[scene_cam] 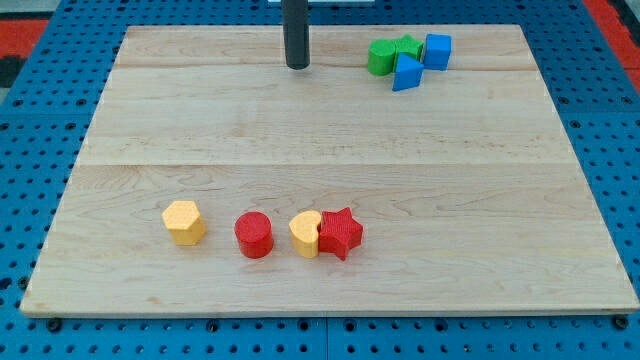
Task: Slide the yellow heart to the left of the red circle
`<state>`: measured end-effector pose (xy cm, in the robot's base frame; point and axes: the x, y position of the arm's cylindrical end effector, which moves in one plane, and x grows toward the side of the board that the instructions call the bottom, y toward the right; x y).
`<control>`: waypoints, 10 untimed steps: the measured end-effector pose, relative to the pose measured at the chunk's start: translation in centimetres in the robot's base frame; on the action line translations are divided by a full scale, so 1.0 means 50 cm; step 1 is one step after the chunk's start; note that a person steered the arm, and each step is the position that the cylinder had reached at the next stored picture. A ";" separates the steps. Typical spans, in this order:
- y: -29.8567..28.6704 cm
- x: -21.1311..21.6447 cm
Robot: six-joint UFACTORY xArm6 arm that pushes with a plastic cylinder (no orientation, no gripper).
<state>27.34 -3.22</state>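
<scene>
Pale wooden tabletop on a blue pegboard surround. Near the view's top, slightly left of centre: my tip, end of a straight dark rod, resting on the wood. No pincer on this arm (just the rod), so nothing to spread or press together.

Along the view's bottom, a row of 4 blocks. From the view's left: yellow hexagon, standing apart; then red circle; then yellow heart, just beside the circle on its right, with a narrow gap between; then red star, touching the heart's right side.

At the view's top right, a tight cluster of 4: green block (shape hard to make out), green star behind it, blue cube at the right, blue triangle-like block in front.

Tip well apart from the bottom row, far above the yellow heart in the view, and near but clear of the green and blue cluster, to that cluster's left.
</scene>
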 end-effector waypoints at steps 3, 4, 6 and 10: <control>-0.200 0.167; -0.200 0.167; -0.295 0.273; -0.287 0.465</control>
<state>50.57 -17.59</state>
